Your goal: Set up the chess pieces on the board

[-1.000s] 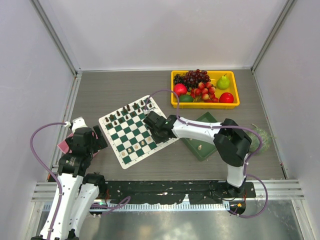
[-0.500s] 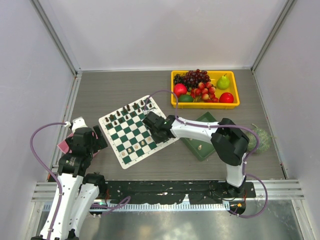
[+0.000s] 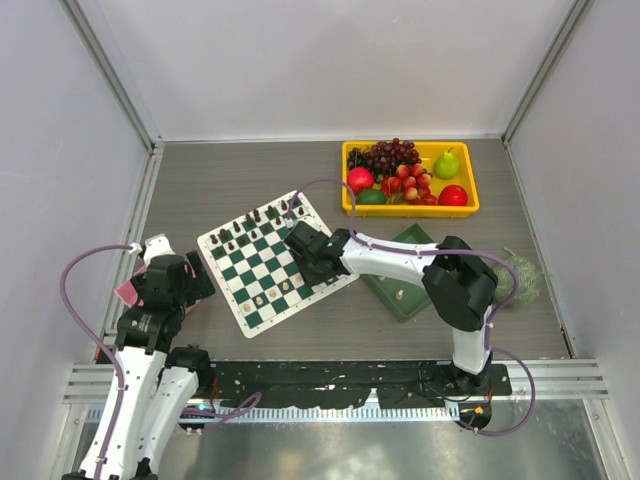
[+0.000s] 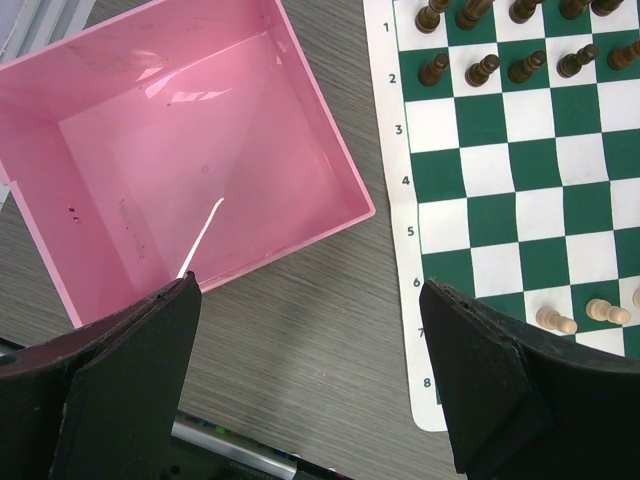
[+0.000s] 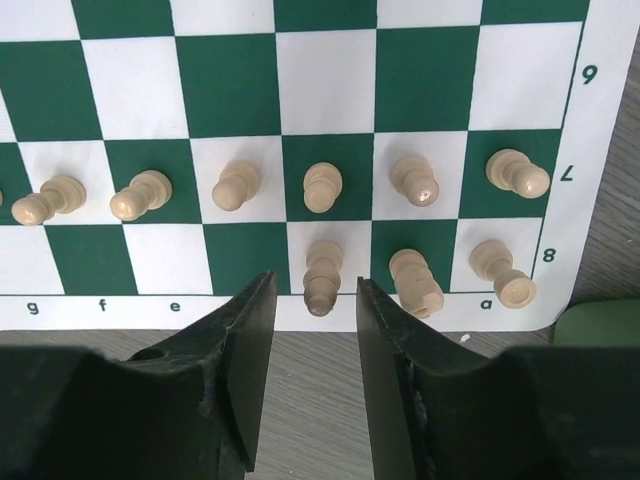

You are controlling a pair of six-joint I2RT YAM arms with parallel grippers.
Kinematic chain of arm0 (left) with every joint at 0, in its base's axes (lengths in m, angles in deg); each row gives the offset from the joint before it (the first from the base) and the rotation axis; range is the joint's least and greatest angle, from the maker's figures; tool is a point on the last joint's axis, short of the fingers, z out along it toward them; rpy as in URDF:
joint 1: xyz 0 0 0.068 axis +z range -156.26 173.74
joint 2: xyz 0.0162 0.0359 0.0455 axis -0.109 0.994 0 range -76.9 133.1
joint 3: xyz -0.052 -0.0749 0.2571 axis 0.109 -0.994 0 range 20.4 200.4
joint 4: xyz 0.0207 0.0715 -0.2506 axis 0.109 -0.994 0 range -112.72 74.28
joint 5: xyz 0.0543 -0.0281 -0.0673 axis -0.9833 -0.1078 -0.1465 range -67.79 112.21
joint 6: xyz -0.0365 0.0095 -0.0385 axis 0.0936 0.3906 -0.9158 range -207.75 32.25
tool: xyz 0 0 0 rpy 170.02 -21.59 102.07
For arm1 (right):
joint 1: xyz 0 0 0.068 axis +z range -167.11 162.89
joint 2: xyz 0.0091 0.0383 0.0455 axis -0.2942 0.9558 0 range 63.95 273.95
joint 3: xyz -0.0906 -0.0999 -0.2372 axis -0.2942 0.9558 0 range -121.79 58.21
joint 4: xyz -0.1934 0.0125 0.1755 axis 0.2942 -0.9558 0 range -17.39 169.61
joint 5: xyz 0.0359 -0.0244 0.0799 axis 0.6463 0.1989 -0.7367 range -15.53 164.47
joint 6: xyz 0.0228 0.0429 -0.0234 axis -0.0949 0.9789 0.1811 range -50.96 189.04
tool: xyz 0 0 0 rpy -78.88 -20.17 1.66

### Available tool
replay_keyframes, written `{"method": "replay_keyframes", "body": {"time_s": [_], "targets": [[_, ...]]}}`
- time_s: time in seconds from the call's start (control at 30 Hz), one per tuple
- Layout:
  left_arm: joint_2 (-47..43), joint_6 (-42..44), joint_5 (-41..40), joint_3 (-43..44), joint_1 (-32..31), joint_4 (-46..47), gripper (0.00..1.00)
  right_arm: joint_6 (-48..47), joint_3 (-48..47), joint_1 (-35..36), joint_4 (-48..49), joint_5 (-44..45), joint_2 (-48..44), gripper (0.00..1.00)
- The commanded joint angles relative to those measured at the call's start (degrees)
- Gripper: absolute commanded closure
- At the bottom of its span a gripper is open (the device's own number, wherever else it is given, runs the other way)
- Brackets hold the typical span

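The right end effector (image 5: 313, 292), the nearer one, stands partly open and empty, its jaws flanking an upright cream chess piece (image 5: 322, 268) at twelve o'clock on the board's (image 5: 430, 80) border row.

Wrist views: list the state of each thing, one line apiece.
right gripper, open, straddling a standing cream piece
left gripper, open, empty
pink box, empty
board, partly set
other cream pieces, upright
dark pieces, upright on their two rows
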Motion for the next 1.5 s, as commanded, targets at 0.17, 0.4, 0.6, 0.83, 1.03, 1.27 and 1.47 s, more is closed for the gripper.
{"method": "replay_keyframes", "body": {"time_s": [0.17, 0.4, 0.6, 0.83, 1.03, 1.27, 1.47], "targets": [[0.35, 0.15, -0.19, 0.94, 0.46, 1.68, 0.01, -1.25, -2.36, 0.0, -0.73, 1.04, -9.92, 0.52], [0.7, -0.02, -0.45, 1.02, 0.46, 1.5, 0.01, -1.51, 0.54, -0.09, -0.82, 2.09, -15.91, 0.43], [0.96, -0.11, -0.19, 1.02, 0.45, 1.5, 0.01, -0.54, 4.49, -1.49, -0.46, 3.75, -21.8, 0.36], [1.14, -0.11, -0.28, 1.02, 0.46, 1.5, 0.01, 0.69, 10.2, -6.23, -1.96, 8.42, -29.18, 0.22], [1.4, -0.11, -0.19, 1.11, 0.46, 1.5, 0.01, 2.35, 15.83, -13.96, -1.43, 9.57, -37.0, 0.13], [1.41, -0.19, -0.28, 1.11, 0.37, 1.33, 0.01, 2.89, 22.07, -20.03, -1.16, 12.9, -44.12, 0.01], [0.97, -0.2, -0.28, 1.11, 0.37, 1.5, 0.01, 3.94, 25.15, -23.81, -2.4, 12.21, -46.06, 0.01]]}}
